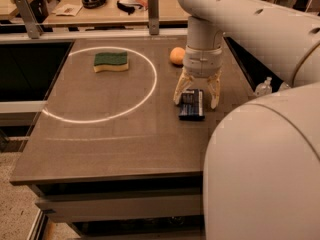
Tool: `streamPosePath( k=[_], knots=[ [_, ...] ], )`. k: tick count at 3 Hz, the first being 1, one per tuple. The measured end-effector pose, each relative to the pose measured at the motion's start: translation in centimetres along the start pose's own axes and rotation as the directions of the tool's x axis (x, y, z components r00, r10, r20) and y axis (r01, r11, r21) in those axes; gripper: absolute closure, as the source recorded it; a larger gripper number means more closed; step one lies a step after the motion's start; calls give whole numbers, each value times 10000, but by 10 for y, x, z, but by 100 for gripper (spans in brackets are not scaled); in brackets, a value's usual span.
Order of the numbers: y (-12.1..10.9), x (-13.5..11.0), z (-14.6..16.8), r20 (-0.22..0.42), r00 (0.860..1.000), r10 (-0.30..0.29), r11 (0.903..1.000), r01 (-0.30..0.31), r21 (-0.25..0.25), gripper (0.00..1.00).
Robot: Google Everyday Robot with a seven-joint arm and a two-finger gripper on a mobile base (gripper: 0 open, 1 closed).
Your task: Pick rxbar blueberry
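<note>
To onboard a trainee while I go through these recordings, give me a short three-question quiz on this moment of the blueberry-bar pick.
1. True or false: the flat dark blue glossy-wrapped bar lies on the brown tabletop between the fingers of the cream two-finger pincer.
2. What lies inside the white ring of light? A) the green-and-yellow rectangular sponge; B) the blue bar; C) the round orange object.
3. Short answer: is the pincer open or shut?
Key: 1 true; 2 A; 3 open, with one finger on either side of the bar.
</note>
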State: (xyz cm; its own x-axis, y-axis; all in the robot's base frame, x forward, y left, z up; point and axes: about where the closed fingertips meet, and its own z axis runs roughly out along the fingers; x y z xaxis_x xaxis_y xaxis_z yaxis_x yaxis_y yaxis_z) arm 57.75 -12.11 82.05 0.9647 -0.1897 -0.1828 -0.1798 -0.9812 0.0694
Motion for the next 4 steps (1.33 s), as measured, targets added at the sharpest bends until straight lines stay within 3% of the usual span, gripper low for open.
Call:
streamPosePath(
  k=[4],
  knots=[
    [2, 0, -2, -7, 10000, 49, 10000, -49, -24, 57]
  ],
)
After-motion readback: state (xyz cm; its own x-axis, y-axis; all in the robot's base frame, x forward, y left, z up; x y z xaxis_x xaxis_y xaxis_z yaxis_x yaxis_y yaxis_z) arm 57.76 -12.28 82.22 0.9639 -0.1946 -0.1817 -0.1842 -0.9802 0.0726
